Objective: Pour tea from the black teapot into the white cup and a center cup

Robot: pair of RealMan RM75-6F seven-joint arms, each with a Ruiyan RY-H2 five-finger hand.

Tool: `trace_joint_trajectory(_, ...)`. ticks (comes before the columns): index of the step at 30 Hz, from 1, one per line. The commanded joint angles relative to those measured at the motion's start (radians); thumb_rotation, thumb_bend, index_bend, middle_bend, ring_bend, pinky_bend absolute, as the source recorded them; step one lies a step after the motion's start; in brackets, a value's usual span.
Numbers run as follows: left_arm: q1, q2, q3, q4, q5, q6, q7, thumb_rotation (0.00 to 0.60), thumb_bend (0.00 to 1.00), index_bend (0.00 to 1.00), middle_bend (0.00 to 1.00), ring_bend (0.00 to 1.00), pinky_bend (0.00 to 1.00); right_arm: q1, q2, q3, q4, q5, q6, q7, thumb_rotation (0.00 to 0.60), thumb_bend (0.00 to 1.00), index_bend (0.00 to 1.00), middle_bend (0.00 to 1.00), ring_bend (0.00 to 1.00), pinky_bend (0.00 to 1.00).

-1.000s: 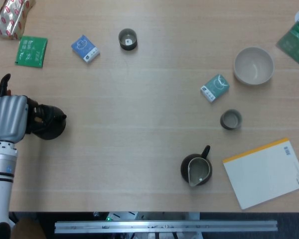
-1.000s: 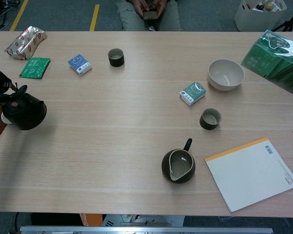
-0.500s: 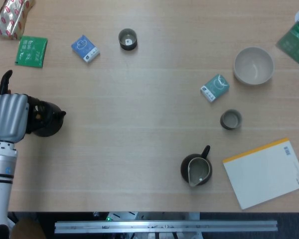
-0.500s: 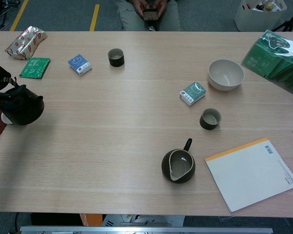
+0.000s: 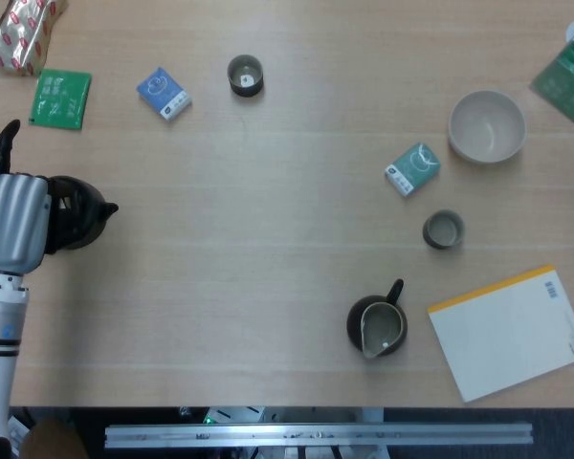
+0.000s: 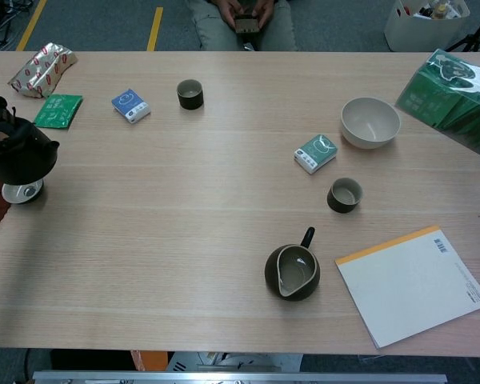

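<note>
At the far left edge of the worktop, our left hand held the black teapot lifted above a small white cup, its spout pointing toward the middle. Well apart, a dark cup stood near the centre-right, beside a dark pitcher. Neither view showed our right hand.

Bright, even overhead light; soft, faint shadows.
</note>
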Motion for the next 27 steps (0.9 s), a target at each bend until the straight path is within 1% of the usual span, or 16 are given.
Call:
trace_joint_trajectory(1, 0.003, 0.01, -0.001, -0.011, 0.015, 0.009, -0.014, 0.542, 0.33, 0.95, 1.0, 0.85, 0.07, 0.041, -0.005, -0.001, -0.033, -0.027, -0.053, -0.048, 0.6, 0.0, 0.45, 0.38, 0.29, 0.35)
trace_joint_trajectory(6, 0.006, 0.027, -0.003, -0.029, 0.026, 0.015, -0.031, 0.543, 0.33, 0.95, 1.0, 0.85, 0.07, 0.105, -0.027, -0.001, -0.065, -0.045, -0.147, -0.128, 0.6, 0.0, 0.44, 0.37, 0.28, 0.35)
trace_joint_trajectory(9, 0.009, 0.041, -0.003, -0.042, 0.03, 0.017, -0.044, 0.541, 0.33, 0.95, 1.0, 0.85, 0.07, 0.136, -0.043, 0.0, -0.089, -0.037, -0.203, -0.191, 0.6, 0.0, 0.4, 0.36, 0.26, 0.34)
trace_joint_trajectory(12, 0.012, 0.056, -0.005, -0.054, 0.032, 0.02, -0.054, 0.543, 0.33, 0.95, 1.0, 0.85, 0.07, 0.16, -0.066, 0.001, -0.104, -0.024, -0.247, -0.256, 0.6, 0.0, 0.39, 0.35, 0.25, 0.33)
trace_joint_trajectory(16, 0.016, 0.076, -0.003, -0.072, 0.036, 0.019, -0.064, 0.543, 0.33, 0.95, 1.0, 0.85, 0.07, 0.19, -0.099, 0.006, -0.116, 0.03, -0.317, -0.338, 0.6, 0.0, 0.37, 0.31, 0.21, 0.3)
trace_joint_trajectory(20, 0.021, 0.091, 0.002, -0.086, 0.047, 0.022, -0.07, 0.545, 0.33, 0.95, 1.0, 0.85, 0.07, 0.216, -0.142, 0.015, -0.115, 0.111, -0.377, -0.423, 0.6, 0.0, 0.37, 0.26, 0.16, 0.26)
trace_joint_trajectory(27, 0.028, 0.103, 0.008, -0.094, 0.058, 0.024, -0.078, 0.553, 0.33, 0.95, 1.0, 0.85, 0.07, 0.251, -0.229, 0.018, -0.06, 0.192, -0.422, -0.516, 0.6, 0.0, 0.37, 0.24, 0.14, 0.25)
